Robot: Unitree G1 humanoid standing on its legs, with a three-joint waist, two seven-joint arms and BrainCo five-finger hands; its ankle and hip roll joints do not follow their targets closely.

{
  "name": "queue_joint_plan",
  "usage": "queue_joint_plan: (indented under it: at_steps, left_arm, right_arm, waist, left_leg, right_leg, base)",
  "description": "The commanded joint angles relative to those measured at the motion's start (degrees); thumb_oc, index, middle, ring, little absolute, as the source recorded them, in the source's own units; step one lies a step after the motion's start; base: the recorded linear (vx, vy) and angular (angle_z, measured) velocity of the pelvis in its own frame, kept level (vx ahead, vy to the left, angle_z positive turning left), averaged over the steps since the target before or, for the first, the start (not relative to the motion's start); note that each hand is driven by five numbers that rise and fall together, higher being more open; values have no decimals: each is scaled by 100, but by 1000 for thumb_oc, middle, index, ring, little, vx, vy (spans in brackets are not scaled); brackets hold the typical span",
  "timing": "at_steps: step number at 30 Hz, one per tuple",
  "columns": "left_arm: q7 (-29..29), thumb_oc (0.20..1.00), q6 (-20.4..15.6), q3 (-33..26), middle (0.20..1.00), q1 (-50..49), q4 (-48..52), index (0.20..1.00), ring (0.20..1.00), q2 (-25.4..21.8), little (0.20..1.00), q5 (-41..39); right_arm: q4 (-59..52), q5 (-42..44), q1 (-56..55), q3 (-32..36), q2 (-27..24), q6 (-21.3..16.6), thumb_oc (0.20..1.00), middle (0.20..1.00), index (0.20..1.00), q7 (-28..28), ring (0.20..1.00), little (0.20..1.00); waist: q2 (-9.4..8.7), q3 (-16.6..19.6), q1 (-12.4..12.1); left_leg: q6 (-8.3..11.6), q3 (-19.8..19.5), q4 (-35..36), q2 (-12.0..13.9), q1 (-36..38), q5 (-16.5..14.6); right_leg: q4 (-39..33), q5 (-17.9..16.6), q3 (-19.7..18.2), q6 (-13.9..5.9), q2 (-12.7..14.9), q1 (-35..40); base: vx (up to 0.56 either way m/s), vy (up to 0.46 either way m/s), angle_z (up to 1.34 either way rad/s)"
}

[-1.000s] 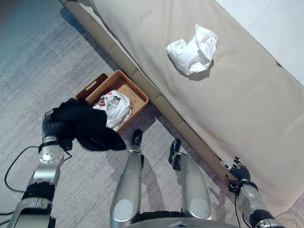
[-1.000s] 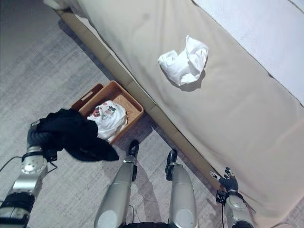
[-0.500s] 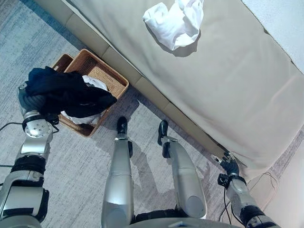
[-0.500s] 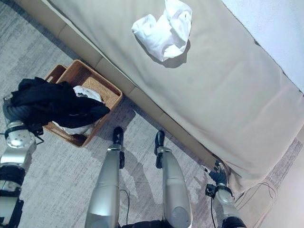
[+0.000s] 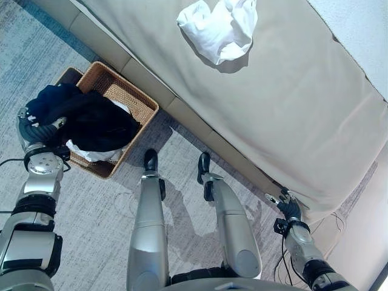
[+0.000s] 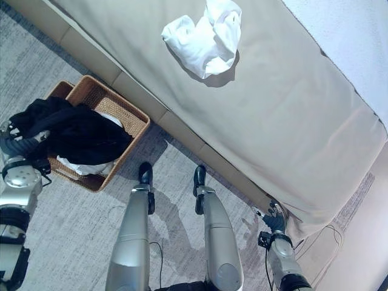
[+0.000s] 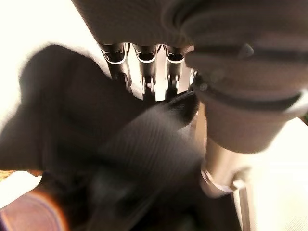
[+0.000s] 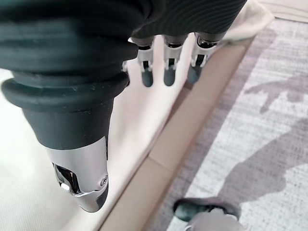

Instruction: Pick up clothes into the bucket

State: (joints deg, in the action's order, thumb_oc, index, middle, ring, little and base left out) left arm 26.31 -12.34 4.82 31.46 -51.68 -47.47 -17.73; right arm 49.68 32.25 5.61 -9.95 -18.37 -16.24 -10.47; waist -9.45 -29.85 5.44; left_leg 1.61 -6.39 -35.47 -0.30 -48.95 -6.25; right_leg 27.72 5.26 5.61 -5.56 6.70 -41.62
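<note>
My left robot hand is releasing the crumpled black garment with opening fingers over the brown woven wicker basket.

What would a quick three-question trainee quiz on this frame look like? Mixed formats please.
1. True or false: the white garment lies on the floor.
2. What lies over the wicker basket? A) black garment B) towel C) shoe
3. Fill in: the left hand is beside the basket; the right hand hangs by the ____ edge.

Key: 1 false, it is on the bed. 2 A, the black garment. 3 bed.
</note>
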Motion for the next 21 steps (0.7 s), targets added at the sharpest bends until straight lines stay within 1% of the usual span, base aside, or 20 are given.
queue_joint_plan:
  at_steps: [1, 5, 6, 7, 8, 9, 10, 11, 13, 14, 15, 16, 17, 18, 19, 20, 21]
  left_arm:
    - [65, 1000, 163, -113, 1000, 57, -185, 1000, 1000, -298, 1000, 290]
    - [30, 1000, 383, -32, 1000, 5, -243, 1000, 1000, -300, 1000, 861]
    - [24, 1000, 418, 30, 1000, -42, -207, 1000, 1000, -330, 1000, 1100]
    - [-36, 1000, 534, 154, 1000, -86, -229, 1000, 1000, -418, 1000, 1484]
    - [-41, 1000, 599, 165, 1000, -129, -201, 1000, 1000, -428, 1000, 1637]
    - [-151, 1000, 675, 195, 1000, -108, -224, 1000, 1000, -446, 1000, 1786]
    - [-229, 1000, 735, 149, 1000, -214, -250, 1000, 1000, -405, 1000, 1777]
    - [-290, 1000, 719, 25, 1000, -335, -237, 1000, 1000, -325, 1000, 1687]
    - [-207, 1000, 667, -290, 1000, -608, -114, 1000, 1000, -156, 1000, 1515]
    - [-78, 1000, 594, -561, 1000, -818, 198, 1000, 1000, 10, 1000, 1427]
    - [31, 1000, 522, -797, 1000, -1136, 564, 1000, 1000, 192, 1000, 1354]
    - [119, 1000, 347, -1007, 1000, -1426, 933, 1000, 1000, 477, 1000, 1102]
    - [363, 1000, -57, -1285, 1000, -1800, 1632, 1000, 1000, 816, 1000, 681]
    - [394, 1000, -354, -1367, 1000, -1991, 1960, 1000, 1000, 1077, 1000, 418]
    - [217, 1000, -755, -1371, 1000, -2035, 2051, 1000, 1000, 1342, 1000, -177]
    - [-117, 1000, -990, -1325, 1000, -2089, 2116, 1000, 1000, 1588, 1000, -719]
    - [-283, 1000, -1009, -1247, 1000, -2126, 2111, 1000, 1000, 1641, 1000, -772]
  right_arm:
    - [-217, 97, -143, -2, -335, -137, 1000, 1000, 1000, -131, 1000, 1000]
    - [-687, 16, -156, 178, -440, -202, 1000, 1000, 1000, -267, 1000, 1000]
    - [-858, 2, -151, 238, -473, -241, 1000, 1000, 1000, -284, 1000, 1000]
    - [-1014, 44, -111, 292, -515, -286, 1000, 1000, 1000, -282, 1000, 1000]
    - [-1099, 1, -104, 314, -541, -293, 1000, 1000, 1000, -265, 1000, 1000]
    - [-1231, 11, -14, 371, -568, -303, 1000, 1000, 1000, -245, 1000, 1000]
    - [-1401, 19, -43, 381, -592, -311, 1000, 1000, 1000, -220, 1000, 1000]
    - [-1532, 54, -27, 447, -584, -322, 1000, 1000, 1000, -216, 1000, 1000]
    - [-1832, -7, -6, 548, -599, -366, 1000, 1000, 1000, -262, 1000, 1000]
    - [-2168, -191, 28, 663, -652, -417, 1000, 1000, 1000, -358, 1000, 1000]
    - [-2474, -437, 10, 770, -718, -452, 1000, 1000, 1000, -479, 1000, 1000]
    - [-2727, -798, 20, 894, -792, -493, 1000, 1000, 1000, -631, 1000, 1000]
    - [-3068, -1530, 21, 989, -991, -421, 1000, 1000, 1000, -903, 1000, 1000]
    - [-3274, -2006, 59, 1029, -1154, -390, 1000, 1000, 1000, -1090, 1000, 1000]
    - [-3412, -2483, 188, 1087, -1419, -330, 1000, 1000, 1000, -1350, 1000, 1000]
    - [-3585, -2979, 363, 1140, -1695, -207, 1000, 1000, 1000, -1563, 1000, 1000]
    - [-3629, -3260, 534, 1200, -1887, -146, 1000, 1000, 1000, -1608, 1000, 1000]
  waist:
    - [-114, 5, -112]
    - [-67, 5, -87]
    - [-48, 5, -84]
    - [-21, 5, -86]
    - [-4, 5, -94]
    - [4, 5, -70]
    - [49, 5, -104]
    - [97, 5, -136]
    - [183, 5, -168]
    - [237, 5, -183]
    - [311, 5, -218]
    - [400, 5, -286]
    - [503, 5, -363]
    - [587, 5, -400]
    - [670, 5, -443]
    - [789, 5, -488]
    - [874, 5, -534]
  left_leg:
    - [-184, 120, -155, -183, 357, -593]
    - [-179, 138, -96, -190, 381, -539]
    - [-178, 143, -48, -187, 408, -515]
    - [-179, 154, -1, -188, 436, -487]
    - [-182, 163, 33, -193, 460, -475]
    - [-193, 208, 162, -226, 355, -227]
    - [-186, 194, 149, -204, 543, -418]
    - [-186, 199, 223, -212, 601, -393]
    - [-190, 207, 336, -230, 714, -350]
    - [-198, 223, 480, -274, 659, -108]
    - [-196, 216, 584, -298, 761, -78]
    - [-196, 219, 685, -333, 857, -45]
    - [-189, 197, 806, -385, 962, 8]
    - [-180, 171, 929, -420, 1067, 58]
    - [-173, 124, 1064, -469, 1198, 114]
    - [-163, 65, 1203, -517, 1328, 174]
    - [-158, 32, 1302, -553, 1412, 216]
  right_leg:
    - [-286, -191, -114, -276, 290, 232]
    - [-262, -178, -88, -258, 324, 233]
    - [-267, -186, -79, -261, 336, 244]
    - [-272, -194, -86, -265, 341, 250]
    - [-275, -205, -95, -268, 345, 260]
    - [-372, -407, -77, -239, 391, 144]
    - [-302, -242, -103, -280, 366, 283]
    - [-321, -246, -108, -282, 380, 325]
    - [-331, -239, -104, -279, 410, 402]
    - [-416, -394, -67, -232, 462, 350]
    - [-419, -372, -48, -221, 483, 415]
    - [-412, -344, -39, -210, 506, 474]
    - [-413, -321, -16, -202, 542, 549]
    - [-405, -293, 13, -200, 585, 619]
    - [-388, -260, 32, -196, 626, 701]
    - [-394, -228, 68, -190, 677, 808]
    - [-380, -204, 95, -189, 716, 874]
  base:
    - [0, 0, 0]
    - [0, 0, 0]
    - [0, 0, 0]
    - [0, 0, 0]
    - [-108, 24, 2]
    - [0, 0, 0]
    - [0, 0, 0]
    - [68, -22, -1]
    - [-39, -26, -4]
    - [-63, -34, -3]
    - [-62, -31, -2]
    - [27, -43, 7]
    - [24, -38, 9]
    - [29, -54, 12]
    - [27, -60, 25]
    - [25, -58, 32]
    - [28, -62, 45]
